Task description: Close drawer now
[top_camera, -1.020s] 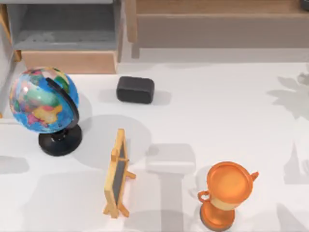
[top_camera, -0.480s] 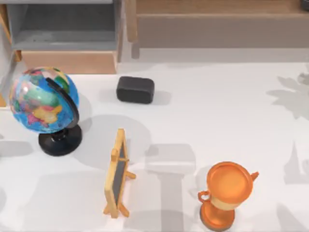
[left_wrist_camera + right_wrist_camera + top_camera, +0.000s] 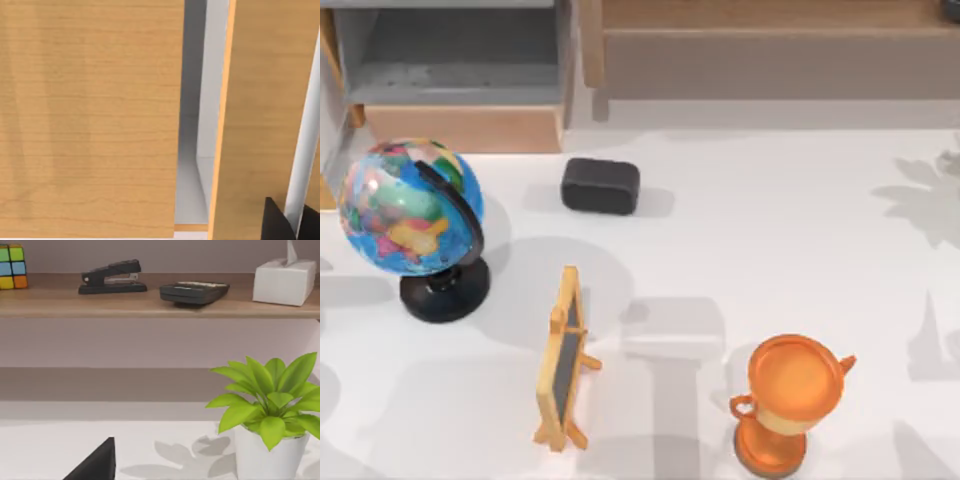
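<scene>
The drawer point(image 3: 460, 128) stands pulled out at the table's back left, mostly out of sight past the left edge of the top view. In the left wrist view, tan wooden panels point(image 3: 90, 120) sit very close to the camera, with a grey gap between them. A dark part of my left gripper point(image 3: 295, 227) shows at the picture's edge, next to the narrower panel. A dark tip of my right gripper point(image 3: 97, 465) shows in the right wrist view, above the white table and facing the shelf.
A globe point(image 3: 408, 210) stands just in front of the cabinet. A black box point(image 3: 600, 185), a small easel blackboard point(image 3: 562, 360) and an orange trophy point(image 3: 785, 400) share the table. The brown shelf unit point(image 3: 770, 50) holds a stapler point(image 3: 111, 277), and a potted plant point(image 3: 270, 415) stands nearby.
Shadows at the table's left edge have shifted. The drawer has moved back toward closed, and the table objects have stayed where they were.
</scene>
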You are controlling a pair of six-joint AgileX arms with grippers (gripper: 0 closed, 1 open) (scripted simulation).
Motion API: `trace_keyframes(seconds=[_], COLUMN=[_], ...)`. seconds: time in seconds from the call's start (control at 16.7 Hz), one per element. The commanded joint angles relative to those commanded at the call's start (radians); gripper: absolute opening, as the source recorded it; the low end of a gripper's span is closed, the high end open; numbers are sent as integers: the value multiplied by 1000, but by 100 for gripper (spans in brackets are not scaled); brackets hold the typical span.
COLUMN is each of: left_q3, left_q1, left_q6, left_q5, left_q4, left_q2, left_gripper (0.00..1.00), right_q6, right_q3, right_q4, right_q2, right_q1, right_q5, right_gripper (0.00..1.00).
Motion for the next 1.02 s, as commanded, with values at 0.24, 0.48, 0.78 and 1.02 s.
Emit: trace_keyframes(seconds=[0.24, 0.48, 0.78, 1.02], left_q3=[60, 181, 248, 259], left_q1=[-20, -65, -90, -89], left_q6=[2, 0, -5, -5], left_q5=[-22, -64, -89, -91], left_q4=[-32, -98, -135, -145], left_q2=[30, 84, 110, 115], left_gripper=[0, 0, 0, 0], right_q6=[0, 0, 0, 0], right_q3=[0, 0, 0, 0], right_q4=[0, 0, 0, 0], right_q2=[0, 0, 0, 0], right_q1=[0, 0, 0, 0], right_q5=[0, 0, 0, 0], right_gripper=[100, 100, 100, 100])
